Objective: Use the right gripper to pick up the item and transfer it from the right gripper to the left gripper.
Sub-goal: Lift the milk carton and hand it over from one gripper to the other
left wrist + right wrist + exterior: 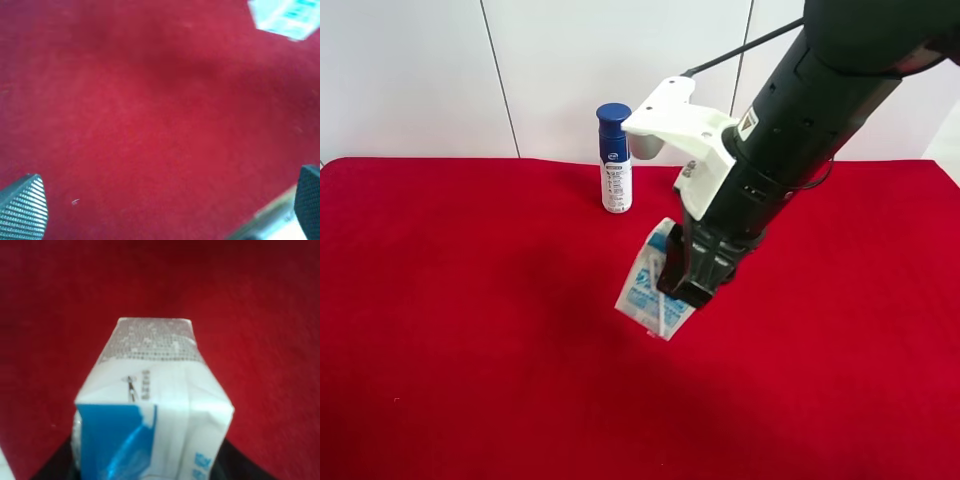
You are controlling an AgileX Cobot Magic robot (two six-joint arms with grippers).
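Red cloth covers the worktop [440, 350]. Toward its back, left of centre, a white spray bottle [614, 165] with a blue cap stands upright. Just right of it and nearer the camera is the item [648, 290], a small white carton with blue print. It hangs tilted, clamped between the black fingers [242, 467] of the right tool [680, 282], whose arm reaches in from the upper right. The carton's lower corner is clear of the cloth. The left tool [165, 210] appears only in its own wrist view, fingertips [24, 209] wide apart over the cloth, with the carton well apart from them.
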